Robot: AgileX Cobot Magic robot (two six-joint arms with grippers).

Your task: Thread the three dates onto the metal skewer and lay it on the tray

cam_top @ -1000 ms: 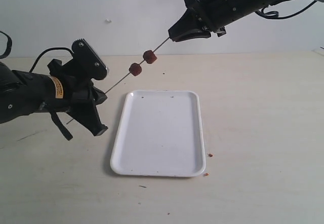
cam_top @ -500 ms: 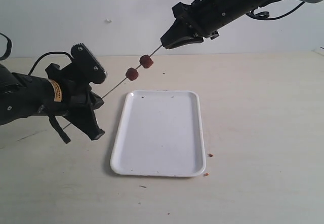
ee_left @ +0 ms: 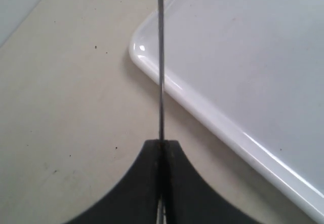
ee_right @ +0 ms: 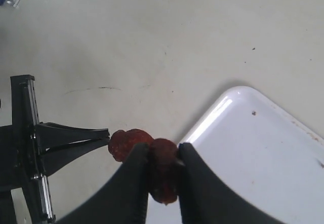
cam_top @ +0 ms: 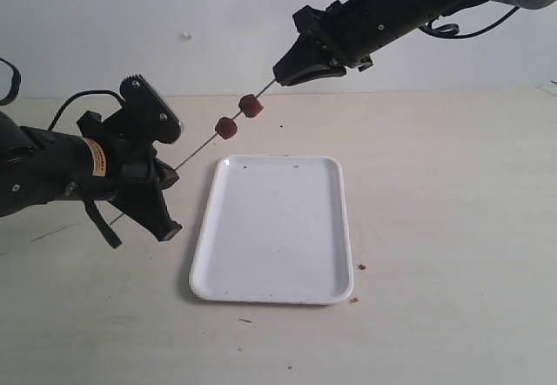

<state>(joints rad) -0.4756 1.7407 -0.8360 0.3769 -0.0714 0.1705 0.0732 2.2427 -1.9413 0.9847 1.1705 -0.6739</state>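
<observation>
My left gripper (cam_top: 171, 173) is shut on the lower end of the metal skewer (cam_top: 200, 148), which slopes up to the right above the table. In the left wrist view the skewer (ee_left: 160, 82) runs straight out from the pressed-together jaws (ee_left: 161, 144). Two dates (cam_top: 226, 127) (cam_top: 251, 105) sit threaded mid-rod. My right gripper (cam_top: 278, 77) meets the skewer's upper tip and is shut on a third date (ee_right: 163, 173), with a threaded date (ee_right: 125, 142) just behind it. The white tray (cam_top: 274, 228) lies flat below, holding nothing.
Tiny reddish crumbs (cam_top: 360, 266) lie on the beige table by the tray's right front corner. A white wall rises behind the table. The left arm's black cable (cam_top: 70, 99) loops at the far left.
My right gripper has moved left and slightly down along the skewer line, closer to the two threaded dates. The skewer and its dates have sunk a little leftward with the left gripper.
</observation>
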